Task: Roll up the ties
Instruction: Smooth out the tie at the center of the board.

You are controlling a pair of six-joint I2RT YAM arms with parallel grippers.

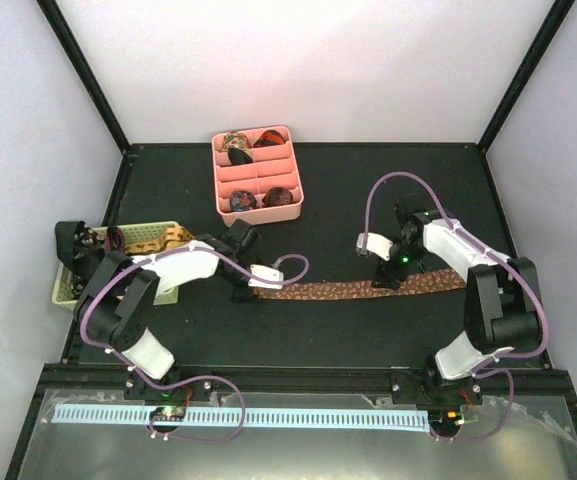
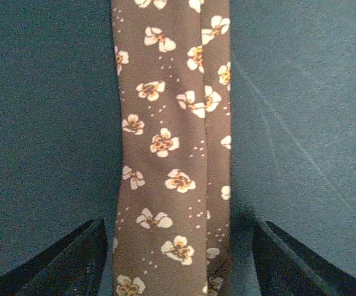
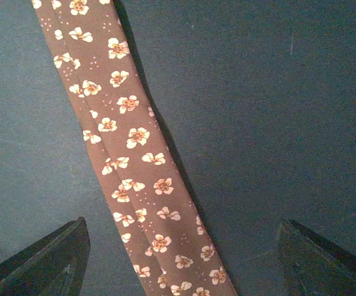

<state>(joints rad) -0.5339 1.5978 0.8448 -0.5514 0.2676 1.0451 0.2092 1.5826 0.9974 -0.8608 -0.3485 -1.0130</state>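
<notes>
Left gripper (image 2: 178,246) and right gripper (image 3: 181,250) stand wide open, each straddling the brown floral tie (image 1: 318,291), which lies flat and unrolled on the arms' side of the pink tray (image 1: 268,213).

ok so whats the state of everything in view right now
brown floral tie: unrolled, lying flat
left gripper: open, fingers either side of the tie
right gripper: open, over the tie, not gripping
pink tray: partly filled
rolled ties: rolled, in the tray's compartments
basket: holds loose patterned fabric, partly hidden
</notes>
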